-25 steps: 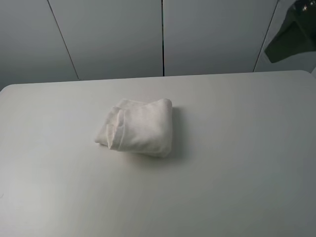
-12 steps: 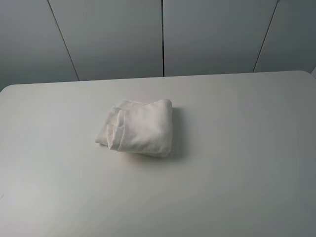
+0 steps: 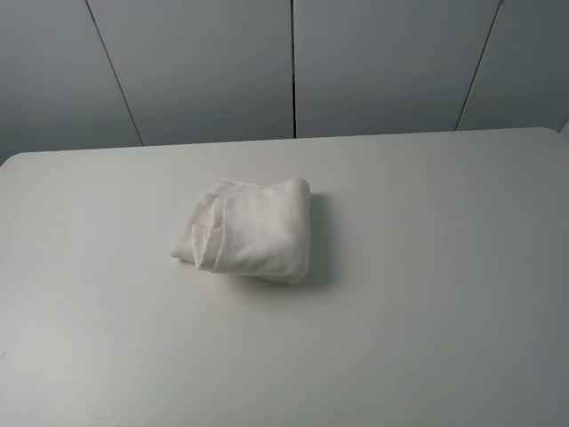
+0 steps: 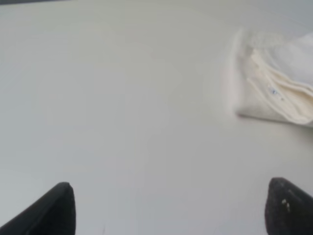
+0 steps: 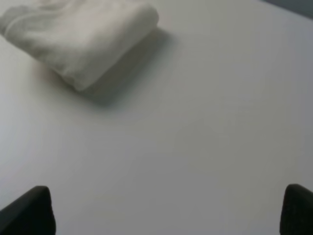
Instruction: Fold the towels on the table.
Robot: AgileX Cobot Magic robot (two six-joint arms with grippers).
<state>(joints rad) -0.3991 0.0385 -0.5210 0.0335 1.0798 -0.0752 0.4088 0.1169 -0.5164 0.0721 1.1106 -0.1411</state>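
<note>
Large plain white smooth-topped table [image 3: 427, 294] with rounded far corners fills most of the exterior high view. Behind it: grey panelled wall [image 3: 204, 67] with thin dark vertical seams. White terry cloth towel [image 3: 244, 229] lies on the table as a compact folded bundle, near the table's middle, layered edges facing the table's left side, rounded fold toward the right. Small dark-printed label [image 4: 275, 92] shows among those layers in the left wrist view. Left gripper [image 4: 168, 208] hangs over bare tabletop, apart from the towel, jaws spread wide, holding nothing. Right gripper [image 5: 168, 208] same: jaws wide, nothing between them, towel well clear.
</note>
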